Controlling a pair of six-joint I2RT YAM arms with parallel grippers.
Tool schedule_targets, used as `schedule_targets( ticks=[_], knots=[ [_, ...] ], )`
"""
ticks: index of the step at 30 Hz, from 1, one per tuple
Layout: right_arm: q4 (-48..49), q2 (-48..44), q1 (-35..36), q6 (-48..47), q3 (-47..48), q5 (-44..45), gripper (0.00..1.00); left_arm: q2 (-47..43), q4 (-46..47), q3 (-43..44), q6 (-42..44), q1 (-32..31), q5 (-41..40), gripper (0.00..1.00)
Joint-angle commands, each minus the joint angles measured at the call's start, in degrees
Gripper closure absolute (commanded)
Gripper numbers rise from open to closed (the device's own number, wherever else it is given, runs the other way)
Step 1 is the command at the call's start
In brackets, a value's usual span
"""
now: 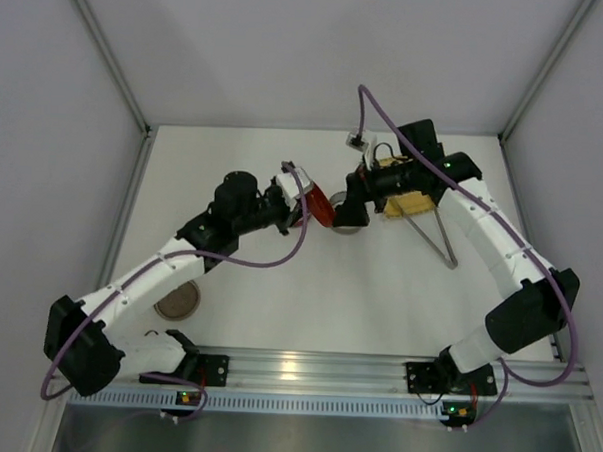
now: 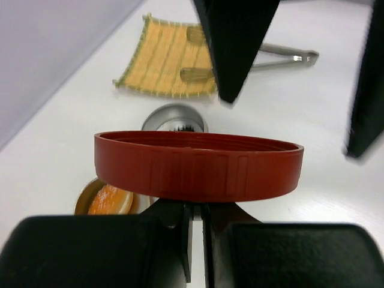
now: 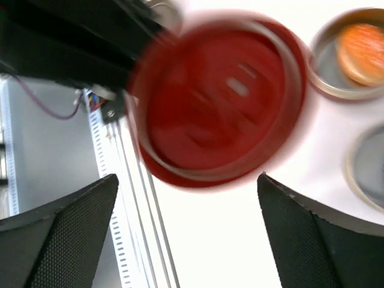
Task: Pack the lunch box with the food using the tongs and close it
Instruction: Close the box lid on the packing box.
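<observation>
The round red plastic lid (image 2: 198, 165) looked light, stiff and slick to me, best pinched on its ribbed rim. My left gripper (image 2: 195, 211) was pressed together on that rim, the round orange bun (image 2: 110, 200) lying below it. My right gripper (image 3: 187, 180) stood spread wide, empty, the lid just ahead.

The round plastic lid (image 2: 198, 165) is brick red, its rim marked with faint vertical ribs. My right fingers (image 3: 66, 240) are black with a fine dotted grain. The woven straw mat (image 2: 165, 60) is yellow in lengthwise stripes with a greenish edge. The round bun-like food piece (image 2: 110, 200) is orange, the slim metal tongs (image 2: 288, 54) silver-grey, the table (image 2: 312, 108) white.
</observation>
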Motion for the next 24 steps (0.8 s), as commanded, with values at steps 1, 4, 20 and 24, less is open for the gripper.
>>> schedule_targets(
  ticks=[1, 4, 20, 24],
  knots=[
    [1.90, -2.77, -7.27, -0.37, 1.19, 1.35, 0.01, 0.69, -28.14, 15.31, -0.65, 4.05, 4.47, 1.00],
    [1.90, -4.53, -13.86, -1.25, 1.10, 2.23, 0.01, 7.81, -44.02, 28.84, 2.76, 6.43, 4.65, 1.00],
    [-2.40, -16.31, -28.12, -8.81, -8.65, 0.92, 0.01, 48.07, -94.43, 77.87, 31.06, 9.08, -25.03, 1.00],
    [-1.80, -19.03, -28.03, -9.16, -11.46, 1.00, 0.01, 50.19, -94.34, 74.88, 34.24, 8.29, -31.91, 1.00]
  ],
)
